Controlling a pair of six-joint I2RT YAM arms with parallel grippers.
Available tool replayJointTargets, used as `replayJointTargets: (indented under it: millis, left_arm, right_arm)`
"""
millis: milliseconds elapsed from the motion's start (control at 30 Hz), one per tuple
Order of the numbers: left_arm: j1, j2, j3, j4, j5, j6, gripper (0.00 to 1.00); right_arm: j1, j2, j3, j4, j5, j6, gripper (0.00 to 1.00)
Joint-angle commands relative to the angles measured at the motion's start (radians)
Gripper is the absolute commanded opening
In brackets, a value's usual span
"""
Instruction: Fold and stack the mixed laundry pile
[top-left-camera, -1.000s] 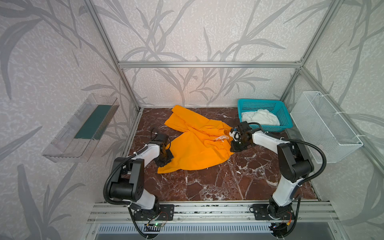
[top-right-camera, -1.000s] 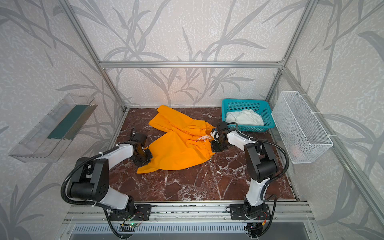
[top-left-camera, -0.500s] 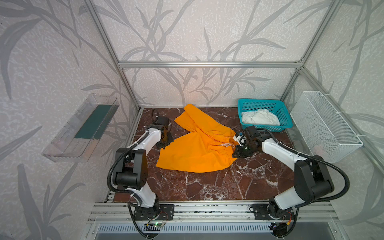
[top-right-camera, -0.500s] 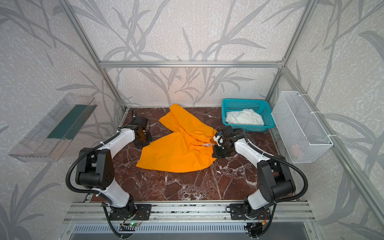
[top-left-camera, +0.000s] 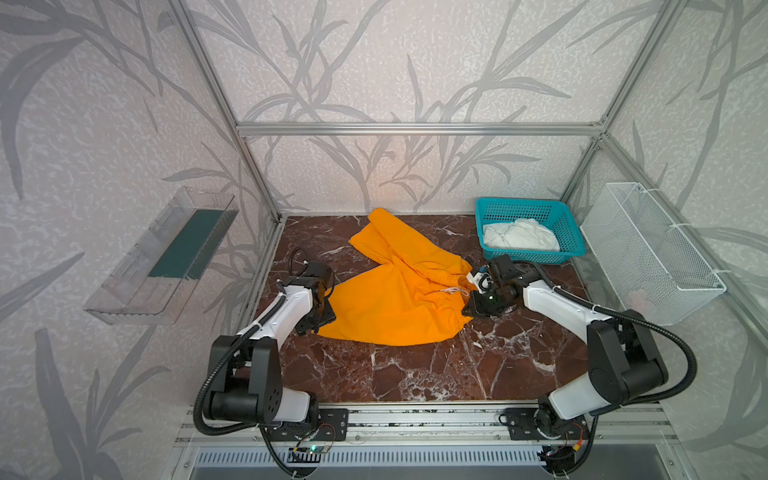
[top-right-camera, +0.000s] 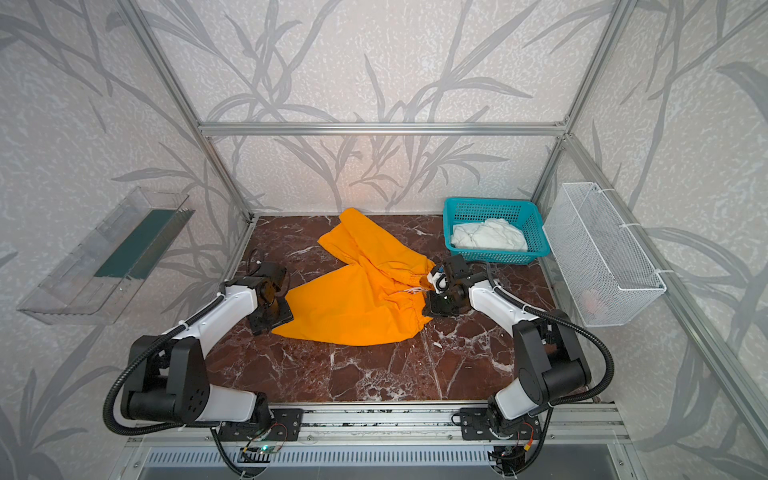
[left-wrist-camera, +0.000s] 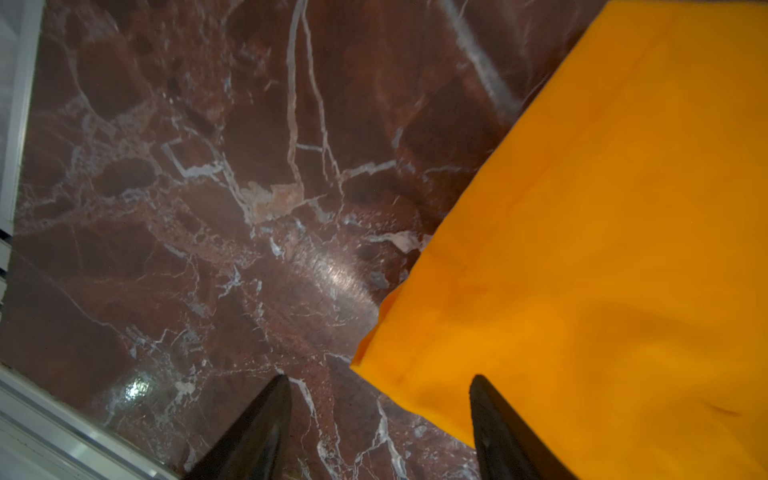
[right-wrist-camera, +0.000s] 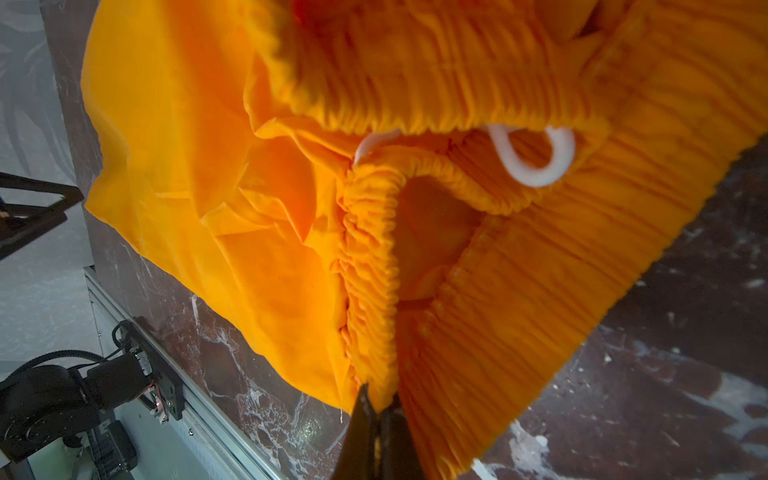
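The orange trousers (top-left-camera: 399, 299) (top-right-camera: 357, 303) lie spread on the marble table, one leg reaching the back, the other the left. My left gripper (top-left-camera: 318, 322) (top-right-camera: 276, 320) is open at that left leg's hem; in the left wrist view its fingers (left-wrist-camera: 380, 378) stand wide apart, one over the hem corner (left-wrist-camera: 415, 374), gripping nothing. My right gripper (top-left-camera: 473, 308) (top-right-camera: 429, 309) (right-wrist-camera: 380, 399) is shut on the gathered waistband (right-wrist-camera: 374, 270), beside the white drawstring (right-wrist-camera: 536, 166). The white shirt (top-left-camera: 519, 237) (top-right-camera: 486, 235) lies crumpled in the teal basket.
The teal basket (top-left-camera: 523, 257) stands at the back right corner. A white wire basket (top-left-camera: 648, 249) hangs on the right wall, and a clear plastic tray (top-left-camera: 166, 257) on the left wall. Bare marble (top-left-camera: 415, 374) stretches to the front rail.
The left gripper swung to the back and returned forward open and empty. The leg now lies flatter. The right gripper drew the waistband slightly forward.
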Motion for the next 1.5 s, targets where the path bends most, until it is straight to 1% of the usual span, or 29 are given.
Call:
replayJointTargets:
  millis: [0, 67, 100, 167, 267, 300, 367, 467, 567, 600, 800, 833, 867, 933, 967, 1033, 1133, 1200, 1267, 1367, 1400, 1467]
  left_arm:
    - [0.004, -0.012, -0.051, 0.038, 0.02, -0.075, 0.67]
    - [0.004, -0.018, -0.091, 0.094, 0.05, -0.082, 0.66]
    - [0.005, -0.018, -0.111, 0.13, 0.067, -0.082, 0.64]
    - [0.004, -0.005, -0.125, 0.177, 0.093, -0.08, 0.54]
    - [0.004, 0.03, -0.104, 0.198, 0.112, -0.065, 0.37]
    - [0.005, 0.04, -0.088, 0.193, 0.106, -0.057, 0.3]
    - [0.004, 0.052, -0.053, 0.169, 0.089, -0.04, 0.2]
    - [0.005, 0.043, 0.022, 0.098, 0.051, -0.014, 0.07]
    - [0.007, 0.019, 0.114, 0.014, 0.026, 0.016, 0.0]
    - [0.007, 0.015, 0.149, -0.017, 0.02, 0.027, 0.0]
    - [0.005, 0.017, 0.429, -0.272, 0.008, 0.151, 0.0]
    - [0.006, 0.015, 0.449, -0.288, 0.018, 0.185, 0.01]
    - [0.005, 0.018, 0.456, -0.291, 0.028, 0.206, 0.05]
    - [0.006, 0.032, 0.446, -0.27, 0.046, 0.229, 0.19]
    - [0.007, 0.046, 0.438, -0.254, 0.047, 0.228, 0.24]
    - [0.006, 0.086, 0.436, -0.233, 0.08, 0.226, 0.3]
    - [0.006, 0.16, 0.446, -0.213, 0.089, 0.206, 0.37]
    - [0.005, 0.176, 0.44, -0.193, 0.089, 0.198, 0.42]
    - [0.007, 0.16, 0.419, -0.177, 0.086, 0.184, 0.47]
    - [0.007, 0.104, 0.356, -0.164, 0.049, 0.156, 0.55]
    - [0.007, 0.08, 0.322, -0.159, 0.041, 0.141, 0.58]
    - [0.008, 0.044, 0.242, -0.132, 0.028, 0.105, 0.6]
  right_arm:
    - [0.002, -0.01, -0.006, 0.02, -0.024, 0.0, 0.0]
    - [0.001, -0.008, -0.009, 0.019, -0.022, -0.006, 0.0]
    - [0.002, -0.007, -0.012, 0.02, -0.022, -0.008, 0.0]
    - [0.002, -0.003, -0.02, 0.028, -0.023, -0.006, 0.0]
    - [0.001, 0.004, -0.026, 0.035, -0.026, -0.001, 0.0]
    - [0.002, 0.005, -0.027, 0.039, -0.026, 0.001, 0.0]
    - [0.002, 0.006, -0.026, 0.041, -0.029, 0.003, 0.0]
    - [0.002, -0.005, -0.006, 0.028, -0.029, -0.003, 0.0]
    - [0.002, -0.019, 0.035, -0.016, -0.016, -0.03, 0.0]
    - [0.002, -0.025, 0.049, -0.032, -0.009, -0.037, 0.0]
    - [0.0, -0.058, 0.103, -0.099, 0.028, -0.066, 0.0]
    - [0.0, -0.057, 0.102, -0.098, 0.032, -0.068, 0.0]
    - [0.0, -0.056, 0.097, -0.095, 0.032, -0.067, 0.0]
    - [0.0, -0.046, 0.085, -0.081, 0.031, -0.058, 0.0]
    - [0.0, -0.039, 0.08, -0.073, 0.026, -0.052, 0.0]
    - [0.0, -0.026, 0.071, -0.057, 0.015, -0.04, 0.0]
    - [0.0, -0.014, 0.065, -0.04, 0.009, -0.028, 0.0]
    - [0.0, -0.011, 0.066, -0.04, 0.01, -0.028, 0.0]
    - [0.0, -0.015, 0.065, -0.04, 0.016, -0.028, 0.0]
    - [0.0, -0.016, 0.062, -0.04, 0.019, -0.03, 0.0]
    - [0.0, -0.013, 0.061, -0.039, 0.016, -0.03, 0.0]
    - [0.0, -0.009, 0.06, -0.035, 0.009, -0.03, 0.0]
